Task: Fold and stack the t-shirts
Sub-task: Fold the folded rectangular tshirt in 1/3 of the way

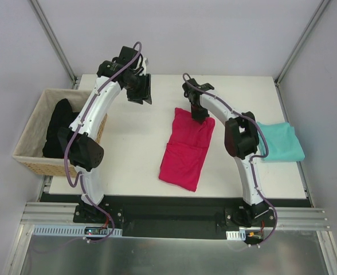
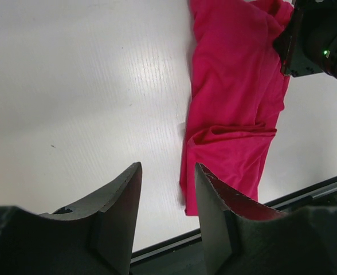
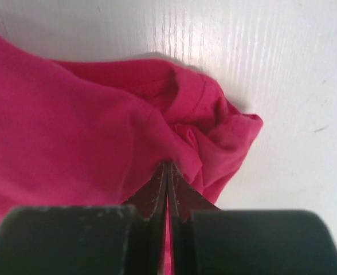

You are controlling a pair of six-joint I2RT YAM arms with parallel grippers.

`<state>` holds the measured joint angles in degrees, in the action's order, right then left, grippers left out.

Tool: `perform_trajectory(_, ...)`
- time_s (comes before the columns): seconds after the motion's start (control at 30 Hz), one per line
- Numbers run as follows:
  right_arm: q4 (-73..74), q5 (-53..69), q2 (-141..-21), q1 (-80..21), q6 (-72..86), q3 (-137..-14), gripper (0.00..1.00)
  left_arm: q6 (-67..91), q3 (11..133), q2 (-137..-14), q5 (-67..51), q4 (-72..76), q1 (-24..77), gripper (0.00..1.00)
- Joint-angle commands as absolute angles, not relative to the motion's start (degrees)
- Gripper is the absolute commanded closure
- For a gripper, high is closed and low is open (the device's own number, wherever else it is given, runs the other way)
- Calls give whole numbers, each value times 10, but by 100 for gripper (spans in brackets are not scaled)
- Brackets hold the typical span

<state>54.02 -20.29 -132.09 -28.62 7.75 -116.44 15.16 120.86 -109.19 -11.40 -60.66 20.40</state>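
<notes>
The crimson-pink t-shirt (image 1: 185,149) lies partly folded lengthwise in the middle of the table. My right gripper (image 1: 200,114) is at its far right corner, shut on a pinch of the bunched pink cloth (image 3: 71,132), with its tips (image 3: 167,166) pressed together in the fabric. My left gripper (image 1: 141,91) hovers over bare table to the far left of the shirt, open, with nothing between its fingers (image 2: 167,169). The pink shirt (image 2: 237,103) shows to the right of them. The teal t-shirt (image 1: 280,142) lies folded at the table's right edge.
A wicker basket (image 1: 34,137) holding dark clothes (image 1: 59,129) stands off the table's left edge. The right arm's elbow (image 1: 240,137) rises between the pink and teal shirts. The right arm's wrist (image 2: 317,40) shows at the top right of the left wrist view.
</notes>
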Motion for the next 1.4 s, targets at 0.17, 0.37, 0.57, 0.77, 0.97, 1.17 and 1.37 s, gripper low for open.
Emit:
perform_trajectory(0.17,527,-156,-1359,-242,54,-1204,99,145,1275,-1123,-108,-642,186,58)
perform_trajectory(0.37,527,-128,-1388,-230,12,-1251,97,147,1279,-1124,-110,-644,185,58)
perform_trajectory(0.57,514,-98,-1387,-229,-40,-1270,84,149,1275,-1121,-112,-647,184,58)
perform_trajectory(0.77,516,-113,-1351,-231,-49,-1265,77,153,1271,-1120,-121,-646,184,58)
perform_trajectory(0.97,510,-183,-1256,-233,-68,-1248,74,160,1254,-1124,-146,-636,184,59)
perform_trajectory(1.17,505,-207,-1148,-237,-39,-1156,74,157,1243,-1133,-169,-622,184,57)
perform_trajectory(1.37,503,-187,-1076,-242,33,-1042,75,150,1213,-1125,-185,-620,185,57)
